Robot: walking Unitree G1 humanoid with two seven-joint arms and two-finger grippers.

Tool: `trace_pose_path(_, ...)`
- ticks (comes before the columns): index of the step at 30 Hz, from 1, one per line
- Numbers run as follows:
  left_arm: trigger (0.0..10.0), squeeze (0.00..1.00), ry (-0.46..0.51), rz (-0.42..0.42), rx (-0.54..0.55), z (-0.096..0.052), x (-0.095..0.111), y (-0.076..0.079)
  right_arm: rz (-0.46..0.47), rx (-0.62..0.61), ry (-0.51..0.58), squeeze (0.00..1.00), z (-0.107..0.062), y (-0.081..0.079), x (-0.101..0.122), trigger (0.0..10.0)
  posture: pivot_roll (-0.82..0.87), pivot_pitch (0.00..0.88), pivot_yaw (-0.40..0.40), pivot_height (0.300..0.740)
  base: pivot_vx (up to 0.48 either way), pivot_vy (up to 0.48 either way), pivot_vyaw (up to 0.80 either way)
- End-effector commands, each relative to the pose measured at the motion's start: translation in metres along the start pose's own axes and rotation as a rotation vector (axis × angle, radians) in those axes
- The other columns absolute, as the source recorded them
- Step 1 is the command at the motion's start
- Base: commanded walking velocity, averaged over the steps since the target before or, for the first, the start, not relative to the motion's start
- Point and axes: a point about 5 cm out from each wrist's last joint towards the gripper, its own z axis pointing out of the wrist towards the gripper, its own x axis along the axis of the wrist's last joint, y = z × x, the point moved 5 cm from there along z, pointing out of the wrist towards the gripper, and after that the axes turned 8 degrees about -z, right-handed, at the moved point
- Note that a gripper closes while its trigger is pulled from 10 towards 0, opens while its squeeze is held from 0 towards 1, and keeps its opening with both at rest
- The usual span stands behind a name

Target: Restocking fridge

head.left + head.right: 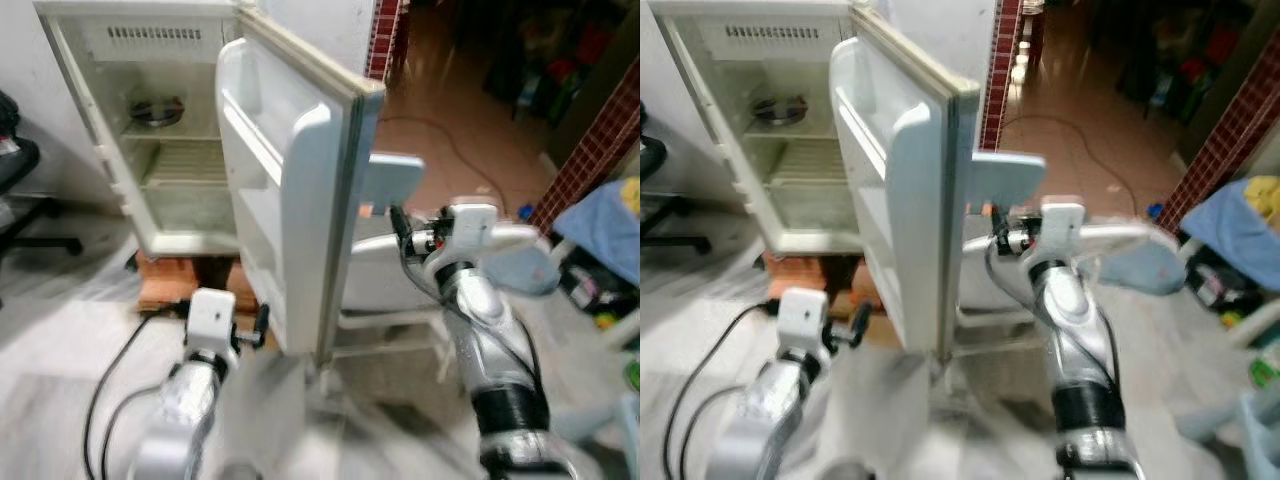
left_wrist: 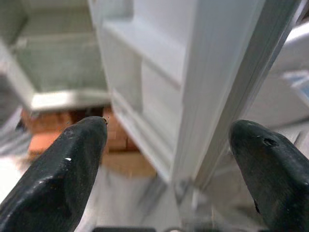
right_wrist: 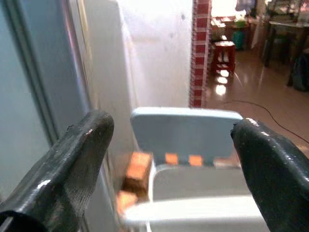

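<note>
Approach step, judging by the scene: fridge (image 1: 150,140) open, nothing carried yet. Left hand (image 2: 169,159) low, fingers spread wide, empty, door edge (image 2: 227,87) just ahead between them. Right hand (image 3: 169,159) raised beyond the door's outer face, fingers likewise apart, pale plastic chair (image 3: 186,126) straight ahead. Fridge cavity up and left of the left hand, metal dish (image 1: 156,108) on its upper shelf. Next: closing the door (image 1: 290,190). Cable (image 1: 110,380) on floor, bricks (image 1: 175,280) under fridge
</note>
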Motion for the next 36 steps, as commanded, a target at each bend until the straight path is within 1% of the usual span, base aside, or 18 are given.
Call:
trace_pose_path(1, 10.0, 0.0, -0.024, 0.024, 0.025, 0.0, -0.004, -0.006, 0.047, -0.01, 0.012, 0.0, 0.007, 0.001, 0.004, 10.0, 0.13, 0.0, -0.033, 0.74, 0.0, 0.0, 0.0)
trace_pose_path(4, 10.0, 0.0, -0.023, 0.009, 0.028, 0.001, -0.003, -0.007, 0.057, 0.005, 0.042, 0.0, 0.018, -0.002, 0.014, 10.0, 0.13, 0.0, -0.036, 0.74, 0.0, 0.0, 0.0)
trace_pose_path(5, 10.0, 0.0, -0.023, 0.009, 0.035, 0.001, -0.003, -0.007, 0.076, 0.009, 0.054, 1.0, 0.021, -0.003, 0.017, 10.0, 0.15, 0.0, -0.042, 0.74, 0.0, 0.0, 0.0)
trace_pose_path(12, 10.0, 0.0, -0.039, 0.009, 0.062, 0.001, -0.003, -0.01, 0.138, -0.027, 0.079, 1.0, 0.046, -0.007, 0.033, 10.0, 0.18, 0.0, -0.058, 0.74, 0.0, 0.0, 0.0)
trace_pose_path(13, 10.0, 0.0, -0.043, 0.012, 0.062, 0.0, -0.004, -0.01, 0.153, -0.014, 0.087, 0.26, 0.052, -0.014, 0.038, 10.0, 0.18, 0.0, -0.06, 0.74, 0.0, 0.0, 0.0)
trace_pose_path(14, 10.0, 0.0, -0.047, 0.016, 0.062, 0.0, -0.005, -0.011, 0.206, 0.062, 0.106, 0.0, 0.06, -0.037, 0.05, 10.0, 0.19, 0.0, -0.061, 0.74, 0.0, 0.0, 0.0)
trace_pose_path(15, 10.0, 0.0, -0.047, 0.016, 0.062, 0.0, -0.005, -0.011, 0.206, 0.062, 0.106, 0.0, 0.06, -0.037, 0.05, 10.0, 0.19, 0.0, -0.061, 0.74, 0.0, 0.0, 0.0)
trace_pose_path(18, 10.0, 0.0, -0.047, 0.018, 0.061, -0.001, -0.005, -0.011, 0.278, 0.179, 0.123, 0.0, 0.062, -0.063, 0.061, 10.0, 0.19, 0.0, -0.061, 0.74, 0.0, 0.0, 0.0)
trace_pose_path(21, 10.0, 0.0, -0.047, 0.021, 0.057, -0.001, -0.005, -0.012, 0.478, 0.488, 0.158, 0.0, 0.047, -0.117, 0.082, 10.0, 0.2, 0.0, -0.059, 0.74, 0.0, 0.0, 0.0)
trace_pose_path(23, 10.0, 0.0, -0.047, 0.021, 0.057, -0.001, -0.005, -0.012, 0.478, 0.488, 0.158, 0.0, 0.047, -0.117, 0.082, 10.0, 0.2, 0.0, -0.059, 0.74, 0.0, 0.0, 0.0)
trace_pose_path(24, 10.0, 0.0, -0.043, 0.029, 0.047, -0.001, -0.004, -0.012, 0.609, 0.738, 0.193, 0.0, 0.019, -0.15, 0.099, 10.0, 0.2, 0.0, -0.054, 0.74, 0.0, 0.0, 0.0)
trace_pose_path(25, 10.0, 0.0, -0.04, 0.035, 0.04, -0.001, -0.003, -0.011, 0.659, 0.864, 0.208, 0.0, 0.001, -0.163, 0.107, 10.0, 0.2, 0.0, -0.053, 0.74, 0.0, 0.0, 0.0)
trace_pose_path(26, 10.0, 0.0, -0.04, 0.035, 0.04, -0.001, -0.003, -0.011, 0.659, 0.864, 0.208, 0.0, 0.001, -0.163, 0.107, 10.0, 0.2, 0.0, -0.053, 0.74, 0.0, 0.0, 0.0)
trace_pose_path(27, 10.0, 0.0, -0.037, 0.043, 0.033, -0.001, -0.001, -0.011, 0.649, 0.98, 0.204, 0.0, -0.023, -0.175, 0.106, 10.0, 0.2, 0.0, -0.049, 0.74, 0.0, 0.0, 0.0)
trace_pose_path(31, 10.0, 0.0, -0.032, 0.047, 0.032, 0.0, 0.0, -0.011, 0.439, 0.734, 0.101, 0.0, -0.001, -0.153, 0.055, 10.0, 0.19, 0.0, -0.043, 0.74, 0.0, 0.0, 0.0)
trace_pose_path(32, 10.0, 0.0, -0.025, 0.051, 0.033, 0.0, 0.001, -0.011, 0.348, 0.596, 0.073, 0.0, 0.01, -0.132, 0.036, 10.0, 0.19, 0.0, -0.042, 0.74, 0.0, 0.0, 0.0)
trace_pose_path(34, 10.0, 0.0, -0.021, 0.053, 0.033, 0.0, 0.002, -0.011, 0.301, 0.524, 0.063, 0.0, 0.014, -0.12, 0.029, 10.0, 0.19, 0.0, -0.042, 0.74, 0.0, 0.0, 0.0)
trace_pose_path(36, 10.0, 0.0, -0.002, 0.058, 0.044, 0.001, 0.006, -0.013, 0.218, 0.331, 0.047, 0.0, 0.02, -0.077, 0.009, 10.0, 0.18, 0.0, -0.039, 0.74, 0.0, 0.0, 0.0)
